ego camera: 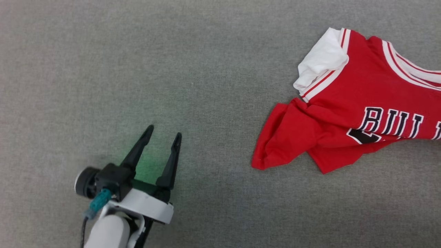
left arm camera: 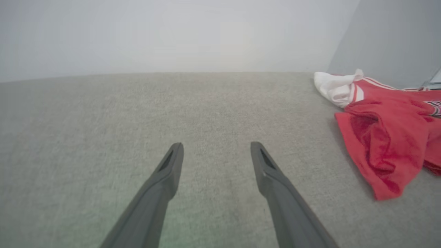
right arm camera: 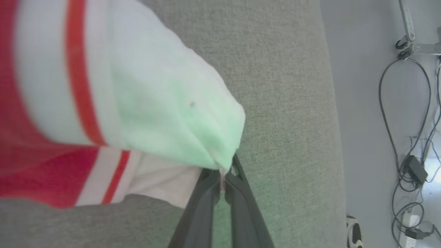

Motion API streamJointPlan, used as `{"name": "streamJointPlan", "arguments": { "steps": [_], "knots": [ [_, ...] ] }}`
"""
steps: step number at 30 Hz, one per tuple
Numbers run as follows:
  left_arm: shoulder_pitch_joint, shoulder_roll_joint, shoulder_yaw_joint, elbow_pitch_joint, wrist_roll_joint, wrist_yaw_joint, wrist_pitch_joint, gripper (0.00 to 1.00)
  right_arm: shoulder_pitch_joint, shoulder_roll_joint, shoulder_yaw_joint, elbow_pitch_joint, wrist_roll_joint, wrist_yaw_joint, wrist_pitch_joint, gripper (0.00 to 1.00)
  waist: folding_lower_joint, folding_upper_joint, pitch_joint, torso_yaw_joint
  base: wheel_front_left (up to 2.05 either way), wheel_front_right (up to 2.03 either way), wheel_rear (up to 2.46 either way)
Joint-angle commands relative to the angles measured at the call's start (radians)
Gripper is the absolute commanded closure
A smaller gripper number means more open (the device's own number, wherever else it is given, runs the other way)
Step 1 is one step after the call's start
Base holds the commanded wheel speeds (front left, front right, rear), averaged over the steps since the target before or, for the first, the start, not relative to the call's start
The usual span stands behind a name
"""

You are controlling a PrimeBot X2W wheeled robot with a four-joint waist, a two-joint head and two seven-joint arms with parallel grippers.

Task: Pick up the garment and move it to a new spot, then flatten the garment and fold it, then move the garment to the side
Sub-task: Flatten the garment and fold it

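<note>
**Item 1: left tool (ego camera: 164,131).** Count: one, with two dark fingers. It is standing wide open and carrying nothing, hovering over the bare grey surface (ego camera: 103,69). Judged to be idling in reserve, since flattening will be calling for a second pinch point.

**Item 2: jersey T-shirt (ego camera: 344,103).** Count: one.
- It is lying crumpled on the surface, well off to the right of the left tool and apart from it.
- Its red hem is bunching toward that tool.
- One white sleeve (ego camera: 322,62) is folding over itself further ahead of that tool.
- Creases and the edge of the head view are cutting off the black lettering, so "BULL" is all that is reading.

**Item 3: right tool (right arm camera: 223,170).** Count: one, with two fingers.
- It is clamping shut on a white sleeve hem (right arm camera: 206,151).
- The cloth is ballooning up and to the left of its tips, with red-and-white striped trim running beyond.
- The hem is probably being chosen because it offers a thin edge for lifting and dragging the whole shirt to a new spot.
- This is not the sleeve listed under Item 2 but the other one.

**Item 4: cables (right arm camera: 406,137).** Count: several, with the exact number unclear. They are trailing on the floor (right arm camera: 361,103) to the right of the right tool, past the surface's edge. They are judged to be out of the way of the carry.
</note>
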Motion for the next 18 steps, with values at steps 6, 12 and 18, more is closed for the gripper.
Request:
{"name": "streamJointPlan", "arguments": {
  "steps": [6, 12, 18],
  "knots": [
    [-0.124, 0.111, -0.115, 0.021, -0.012, -0.003, 0.0, 0.0, 0.049, 0.065, -0.018, -0.006, -0.044, -0.002, -0.212, 0.0, 0.0, -0.0001, -0.045, -0.063, 0.0, 0.0, 0.0],
    [-0.322, 0.243, -0.298, 0.064, -0.068, -0.003, 0.074, 0.0, 0.101, 0.158, -0.034, -0.076, -0.056, -0.002, -0.424, 0.0, 0.0, -0.0001, -0.08, -0.168, 0.0, 0.0, 0.0],
    [-0.517, 0.319, -0.485, 0.082, -0.183, -0.003, 0.249, 0.0, 0.137, 0.26, 0.026, -0.201, -0.017, -0.002, -0.572, 0.0, 0.0, -0.0001, -0.086, -0.272, 0.0, 0.0, 0.0]
  ]
}}
